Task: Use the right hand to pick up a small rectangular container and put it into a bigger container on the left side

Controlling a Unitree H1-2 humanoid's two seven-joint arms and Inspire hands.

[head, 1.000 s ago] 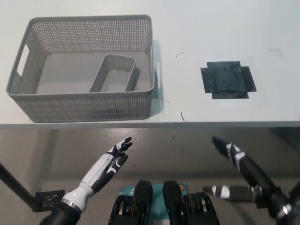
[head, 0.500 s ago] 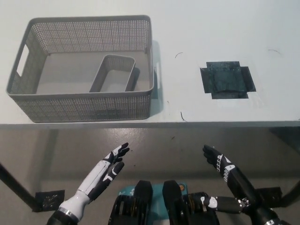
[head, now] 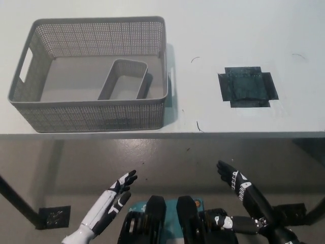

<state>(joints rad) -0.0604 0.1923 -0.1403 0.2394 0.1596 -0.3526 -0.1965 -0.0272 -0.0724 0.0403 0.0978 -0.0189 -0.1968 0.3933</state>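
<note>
Resting inside big basket (head: 91,114): small container (head: 124,81)

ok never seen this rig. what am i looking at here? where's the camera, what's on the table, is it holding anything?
This is one view, from a camera on a humanoid robot's head, looking steeply down past its own body at a white table.

The two limbs at the bottom are the robot's hands. The white left hand is at the lower left and the black right hand at the lower right. Both are below the table's edge, fingers apart, and neither holds anything.

On the table's left side stands a big grey mesh basket. A small rectangular container of the same grey lies inside it, toward its right end. To the right of the basket, a dark patch that looks like tape is stuck flat on the tabletop.

So the small container is already in the big one.
</note>
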